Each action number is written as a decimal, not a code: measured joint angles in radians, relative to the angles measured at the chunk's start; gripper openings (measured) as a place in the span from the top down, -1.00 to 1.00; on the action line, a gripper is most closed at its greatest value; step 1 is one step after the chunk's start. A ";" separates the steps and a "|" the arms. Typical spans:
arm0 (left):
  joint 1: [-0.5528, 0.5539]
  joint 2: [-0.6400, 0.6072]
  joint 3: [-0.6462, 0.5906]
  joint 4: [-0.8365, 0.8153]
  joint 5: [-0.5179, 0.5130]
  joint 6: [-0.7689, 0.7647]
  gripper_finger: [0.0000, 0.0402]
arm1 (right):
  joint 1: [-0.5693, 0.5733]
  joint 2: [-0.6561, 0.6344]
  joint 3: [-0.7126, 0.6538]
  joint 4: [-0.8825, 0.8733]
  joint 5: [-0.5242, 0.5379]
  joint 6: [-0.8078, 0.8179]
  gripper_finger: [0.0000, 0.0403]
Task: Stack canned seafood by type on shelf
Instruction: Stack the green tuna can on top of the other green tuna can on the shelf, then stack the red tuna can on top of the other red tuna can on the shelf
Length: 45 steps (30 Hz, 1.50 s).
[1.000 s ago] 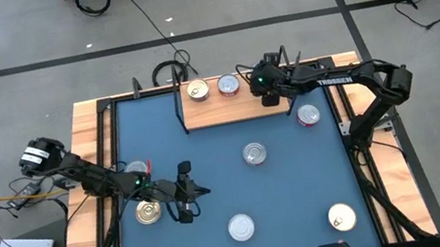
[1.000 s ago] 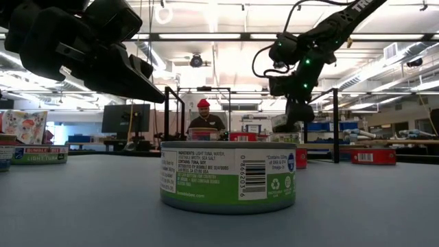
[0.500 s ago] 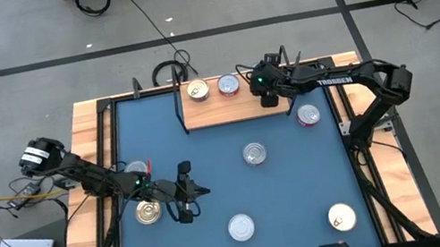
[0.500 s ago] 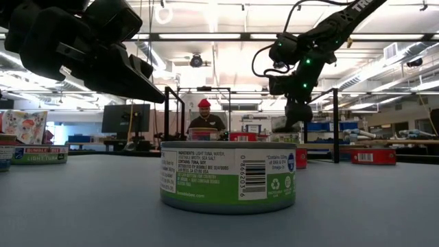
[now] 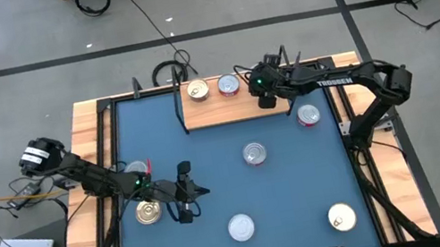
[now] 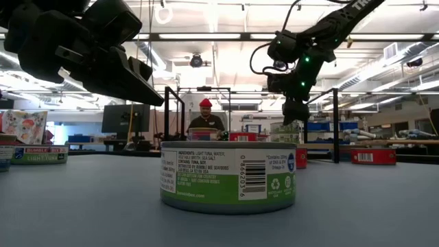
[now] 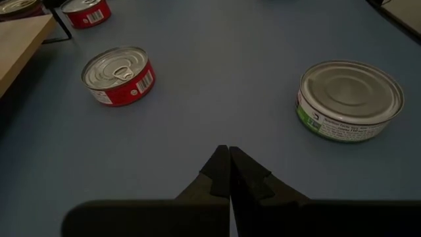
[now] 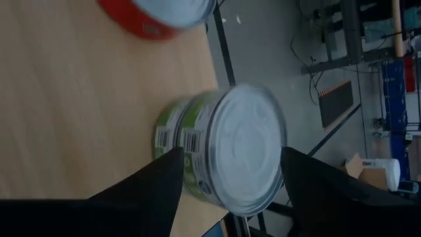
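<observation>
- Blue table point(image 5: 210, 171) under workshop lights held our scattered tins.
- Our right gripper point(image 8: 227, 181) stood spread around two stacked green-sided tins point(image 8: 223, 155) on the shelf point(image 5: 218, 110), having shifted slightly sideways since a second ago; probably placed.
- Our left gripper point(image 7: 229, 172) waited clenched, empty, mid-table.

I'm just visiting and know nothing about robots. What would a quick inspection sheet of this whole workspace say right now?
Surface: blue table with wooden rim.
Job's things: shelf holds two tins in the high view, plus two stacked green-labelled tins in the right wrist view; seven loose tins on the table.
Clutter: nothing seen.
Grippers: left gripper shut, empty, above the table; right gripper open astride the green-labelled tins.
Cables: coil behind the table.
Surroundings: person beyond the table.
</observation>
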 joint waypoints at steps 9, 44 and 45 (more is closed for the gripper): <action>0.000 0.000 0.000 0.005 0.028 0.000 1.00 | 0.098 0.000 0.181 -0.172 0.027 0.076 -0.04; 0.000 -0.221 0.035 -0.265 0.147 0.044 1.00 | 0.444 -0.006 -0.051 0.395 -0.387 0.345 0.99; 0.000 -0.230 0.049 -0.300 0.147 0.035 1.00 | 0.461 -0.006 -0.051 0.400 -0.377 0.345 0.99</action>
